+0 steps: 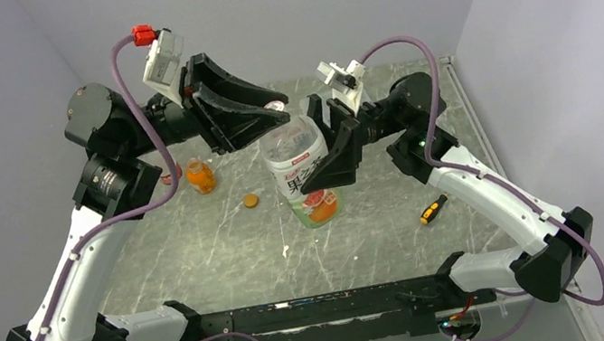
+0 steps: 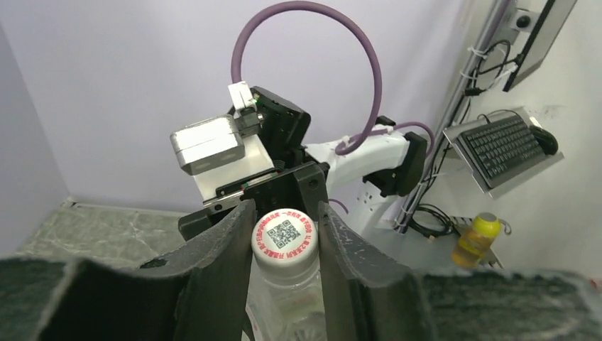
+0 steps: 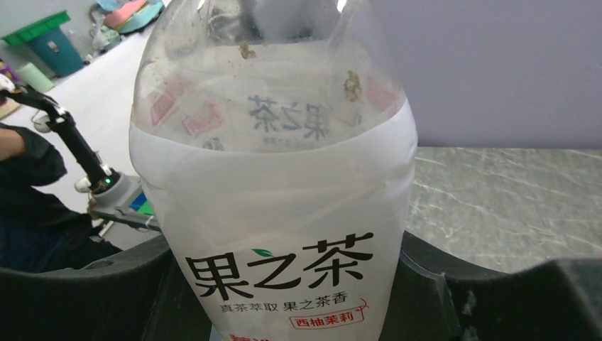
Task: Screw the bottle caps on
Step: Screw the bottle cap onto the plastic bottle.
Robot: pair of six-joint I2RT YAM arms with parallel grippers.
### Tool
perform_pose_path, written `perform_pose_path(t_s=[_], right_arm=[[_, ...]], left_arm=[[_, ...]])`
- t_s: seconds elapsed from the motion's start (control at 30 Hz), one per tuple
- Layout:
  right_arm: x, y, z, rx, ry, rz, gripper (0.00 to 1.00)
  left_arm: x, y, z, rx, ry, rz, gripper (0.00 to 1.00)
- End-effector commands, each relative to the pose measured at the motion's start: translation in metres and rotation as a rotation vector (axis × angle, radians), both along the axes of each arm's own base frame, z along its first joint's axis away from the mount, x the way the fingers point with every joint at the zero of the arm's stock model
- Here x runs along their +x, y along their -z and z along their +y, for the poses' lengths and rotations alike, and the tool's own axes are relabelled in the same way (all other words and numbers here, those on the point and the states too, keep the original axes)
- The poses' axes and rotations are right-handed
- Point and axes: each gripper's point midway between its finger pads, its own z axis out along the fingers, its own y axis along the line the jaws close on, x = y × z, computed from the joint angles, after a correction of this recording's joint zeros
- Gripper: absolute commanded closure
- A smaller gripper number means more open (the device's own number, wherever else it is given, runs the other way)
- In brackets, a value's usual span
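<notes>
The white-labelled bottle (image 1: 295, 172) is upright in the air above the middle of the marble-patterned table (image 1: 203, 259), held between the two arms; its label carries dark Chinese characters, the part above the label is clear, and its lowest part shows orange and green; the right gripper (image 3: 287, 249) comes in from the right and is clamped on the bottle's body, with a black finger (image 3: 106, 284) pressed against each side of the label in the right wrist view; the left gripper (image 1: 279, 115) reaches in from the far left at the top and is clenched on the whitish cap (image 2: 285, 236), which sits on the bottle's neck; the cap's top bears a printed square code inside a red ring, and both black pads (image 2: 226, 245) touch its rim, one on each side; how far down the cap is threaded I cannot tell

Left of this bottle, toward the far left of the table, the squat bottle (image 1: 200, 176) with orange liquid stands upright, just beside the left arm; an orange cap (image 1: 251, 200) lies flat on the table between the two bottles and a little nearer, touching neither; a screwdriver (image 1: 433, 209) with a yellow and black handle lies on the right side of the table, close under the right arm and well apart from the held bottle
</notes>
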Motion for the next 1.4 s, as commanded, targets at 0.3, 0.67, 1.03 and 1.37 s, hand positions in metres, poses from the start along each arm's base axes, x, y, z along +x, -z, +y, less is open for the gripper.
perform_pose_path(t_s=[0.3, 0.67, 1.03, 1.37], right_arm=[[0.079, 0.006, -0.012, -0.101, 0.605, -0.108, 0.89], [0.145, 0.045, -0.009, -0.219, 0.99, -0.028, 0.91], [0.168, 0.063, 0.004, -0.298, 1.156, -0.018, 0.92], [0.172, 0.068, 0.01, -0.314, 1.158, -0.026, 0.92]], left_arm=[[0.056, 0.009, 0.035, 0.048, -0.448, 0.119, 0.01], [0.138, 0.018, 0.052, 0.056, -0.808, 0.266, 0.02], [0.185, 0.069, 0.048, 0.202, -1.015, 0.391, 0.19], [0.191, 0.095, 0.041, 0.228, -1.02, 0.434, 0.31]])
